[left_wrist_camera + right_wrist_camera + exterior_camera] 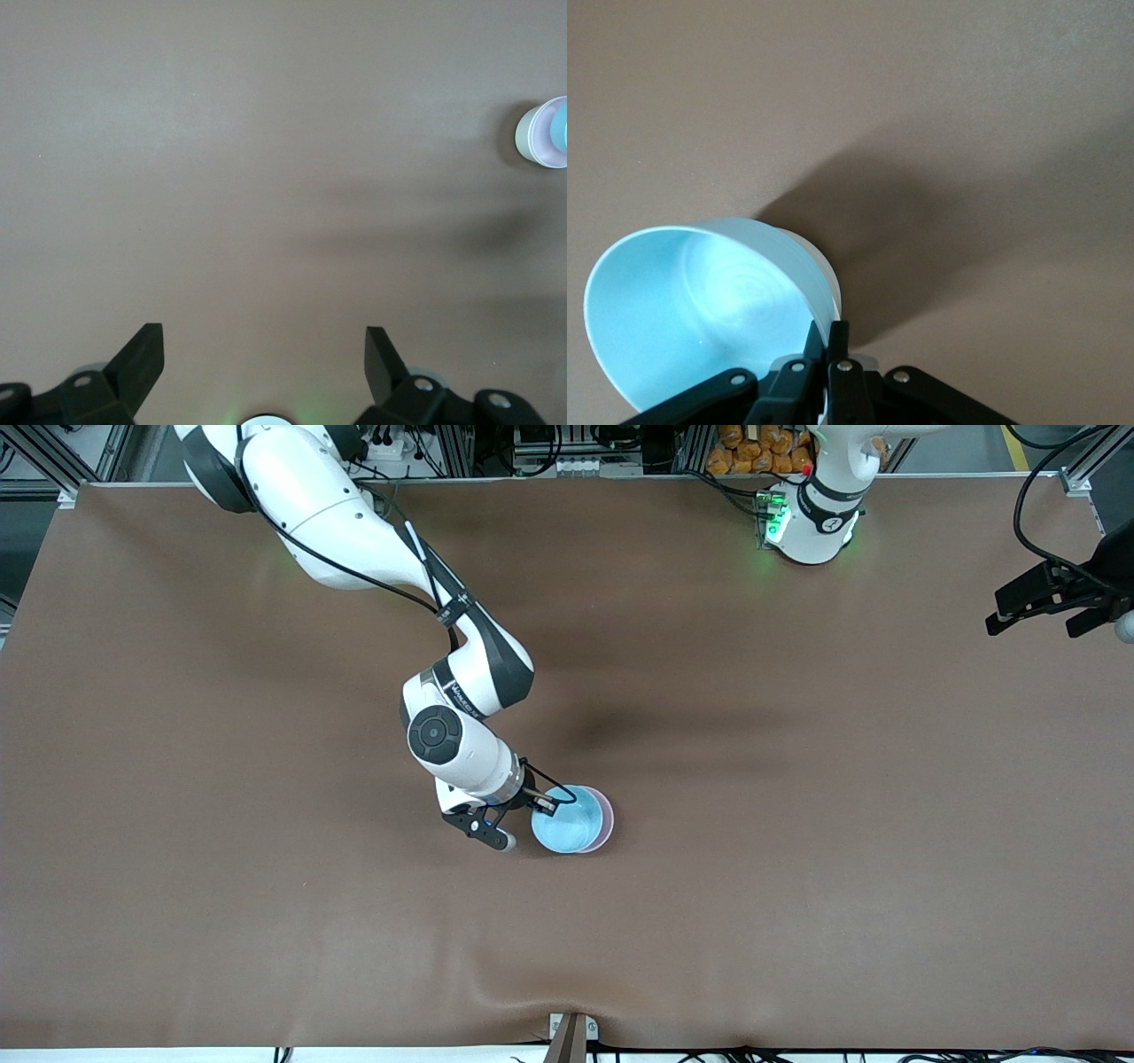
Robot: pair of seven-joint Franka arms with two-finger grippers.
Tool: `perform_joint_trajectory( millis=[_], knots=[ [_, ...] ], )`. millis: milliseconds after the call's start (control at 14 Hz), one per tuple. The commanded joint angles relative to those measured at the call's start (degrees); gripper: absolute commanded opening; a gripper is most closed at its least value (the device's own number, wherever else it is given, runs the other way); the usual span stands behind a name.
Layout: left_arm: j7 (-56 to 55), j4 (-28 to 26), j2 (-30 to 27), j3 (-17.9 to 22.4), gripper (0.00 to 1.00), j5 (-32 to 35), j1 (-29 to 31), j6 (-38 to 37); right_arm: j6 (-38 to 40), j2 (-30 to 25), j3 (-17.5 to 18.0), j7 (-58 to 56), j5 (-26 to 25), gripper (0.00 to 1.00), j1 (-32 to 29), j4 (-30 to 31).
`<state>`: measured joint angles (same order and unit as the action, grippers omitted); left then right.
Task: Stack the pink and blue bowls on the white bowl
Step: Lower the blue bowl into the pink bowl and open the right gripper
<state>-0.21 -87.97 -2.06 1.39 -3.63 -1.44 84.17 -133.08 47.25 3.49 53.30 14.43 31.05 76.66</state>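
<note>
Blue bowl [567, 824] is held just over the pink bowl [605, 819], its rim pinched by the right gripper [542, 804]. Left gripper [264, 354] waits, fingers spread, holding nothing.

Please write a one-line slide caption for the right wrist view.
Right gripper shut on the blue bowl's rim, over the brown table.

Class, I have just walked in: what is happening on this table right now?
The right gripper is shut on the rim of the light sky-blue glossy bowl, holding it on or just over the pale pink glossy bowl, whose edge peeks out beside it. In the left wrist view a white wall shows below them, probably the white glossy bowl. The left gripper waits open above the brown table at the left arm's end.
</note>
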Motion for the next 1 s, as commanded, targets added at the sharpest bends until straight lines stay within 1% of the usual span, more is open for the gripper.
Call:
perform_joint_trajectory(
  millis=[0, 214, 429, 929],
  knots=[
    [-0.67, -0.01, 0.22, -0.24, 1.00, 1.35, -0.14, 0.65, 0.45, 1.44, -0.15, 1.20, -0.10, 0.00, 0.59, -1.95],
    [-0.75, 0.43, 0.48, -0.33, 1.00, 1.43, -0.32, 0.65, 0.54, 1.35, 0.11, 1.89, -0.10, 0.00, 0.68, -2.39],
    [-0.75, 0.70, 0.39, -0.33, 1.00, 1.52, -0.32, 0.65, 0.45, 1.17, 0.11, 4.53, -0.36, 0.00, 3.05, -2.30],
    [-0.58, 2.10, 1.18, -0.24, 1.00, 1.43, -0.14, 0.65, 0.36, 1.44, -0.07, 4.71, -0.54, 0.00, 2.09, -2.30]
  ],
)
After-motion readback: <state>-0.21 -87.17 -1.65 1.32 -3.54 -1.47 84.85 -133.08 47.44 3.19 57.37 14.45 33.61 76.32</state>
